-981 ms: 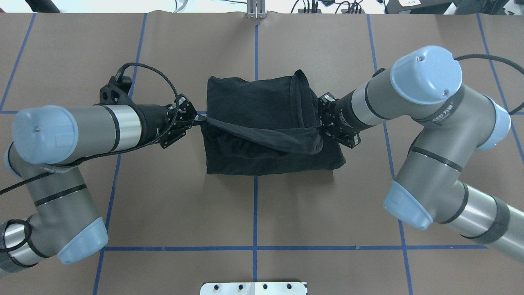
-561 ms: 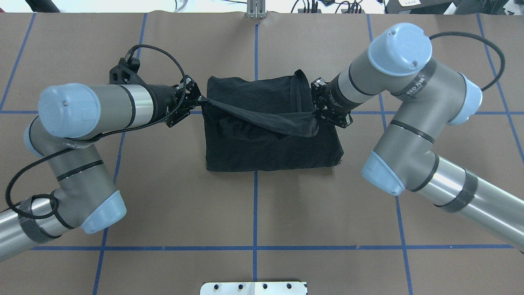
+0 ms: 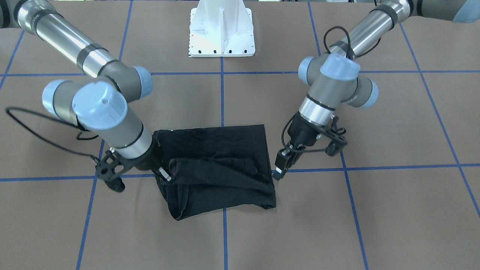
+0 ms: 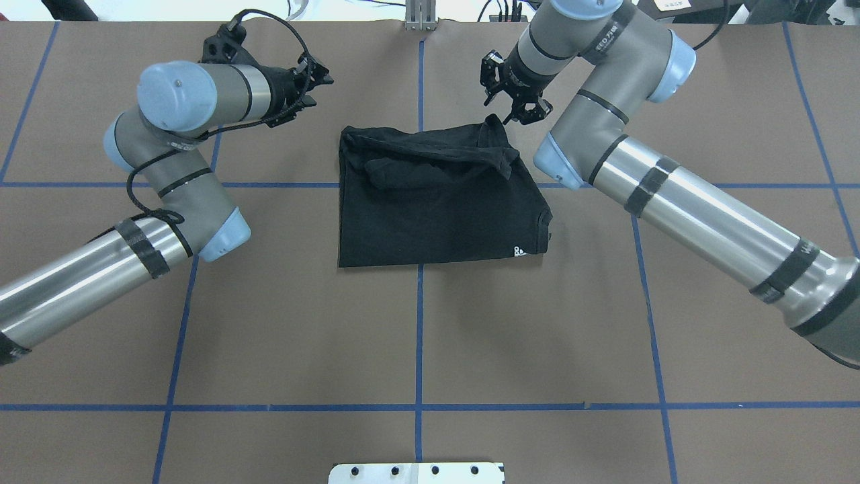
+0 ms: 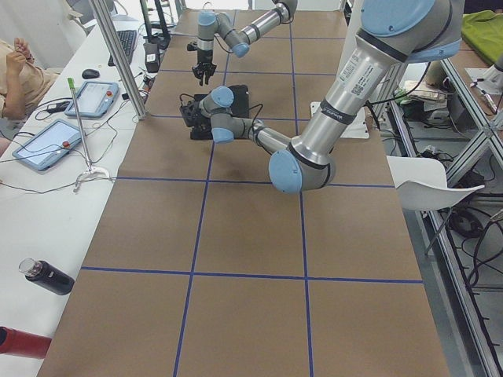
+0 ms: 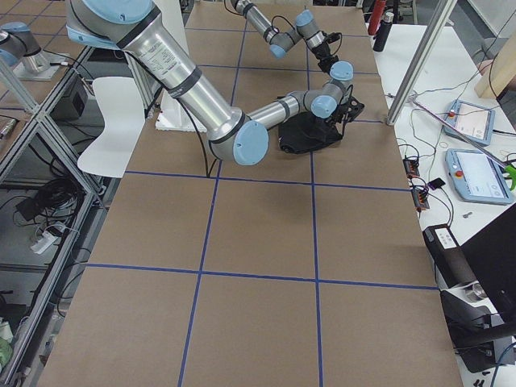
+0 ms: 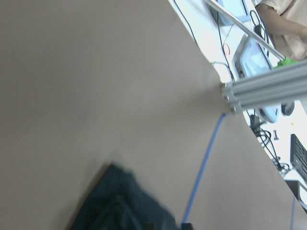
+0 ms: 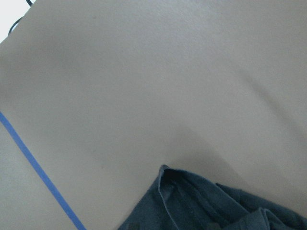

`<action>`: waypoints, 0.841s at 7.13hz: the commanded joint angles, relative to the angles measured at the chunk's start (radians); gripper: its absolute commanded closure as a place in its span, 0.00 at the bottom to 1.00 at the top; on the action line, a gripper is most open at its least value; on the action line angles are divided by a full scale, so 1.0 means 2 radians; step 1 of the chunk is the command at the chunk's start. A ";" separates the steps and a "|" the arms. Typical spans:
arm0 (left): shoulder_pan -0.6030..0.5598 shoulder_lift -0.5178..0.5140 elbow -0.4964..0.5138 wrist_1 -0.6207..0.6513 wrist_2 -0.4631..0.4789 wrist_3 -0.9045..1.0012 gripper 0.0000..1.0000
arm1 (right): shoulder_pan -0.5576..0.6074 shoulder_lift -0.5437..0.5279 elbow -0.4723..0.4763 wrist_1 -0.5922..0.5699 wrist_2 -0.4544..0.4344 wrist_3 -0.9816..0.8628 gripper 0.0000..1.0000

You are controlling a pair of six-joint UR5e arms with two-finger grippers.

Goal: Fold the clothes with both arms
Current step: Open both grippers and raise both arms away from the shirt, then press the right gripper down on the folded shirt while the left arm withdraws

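Since the earlier frame both sets of jaws have let go of the band of cloth they held stretched across the shirt, and both have drawn off toward the far side of the counter [image 4: 416,336]. The left jaws stand parted and empty, well off the far left corner of the T-shirt [image 4: 437,208]. The right jaws are spread and empty as well, just beyond its far right corner and clear of the cloth. Behind them we see the left arm [image 4: 201,87] bent in from the left and the right arm [image 4: 605,47] reaching in from the right.

The T-shirt lies folded and flat at the middle of the counter, black side up. A rumpled fold [image 4: 430,158] runs along its far edge and a small white mark [image 4: 521,251] shows at its near right corner. Blue tape lines [image 4: 418,323] cross the brown surface around and under it.
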 commanded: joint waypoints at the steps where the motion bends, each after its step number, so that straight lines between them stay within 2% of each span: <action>1: -0.016 -0.008 0.017 -0.005 -0.003 0.018 0.00 | 0.028 0.012 -0.025 0.006 0.002 -0.039 0.00; 2: -0.016 -0.007 0.011 -0.005 -0.005 0.020 0.00 | 0.023 -0.007 0.010 0.004 0.002 -0.038 0.00; 3: -0.028 -0.001 -0.003 -0.005 -0.033 0.037 0.00 | 0.014 -0.032 0.054 0.004 -0.003 -0.036 0.00; 4: -0.036 0.047 -0.054 -0.003 -0.076 0.088 0.00 | -0.003 -0.082 0.137 0.004 -0.021 -0.008 0.00; 5: -0.048 0.092 -0.109 -0.001 -0.095 0.169 0.00 | -0.026 -0.097 0.197 -0.024 -0.056 0.034 0.26; 6: -0.053 0.131 -0.144 0.000 -0.109 0.216 0.00 | -0.075 -0.096 0.275 -0.127 -0.106 0.042 0.99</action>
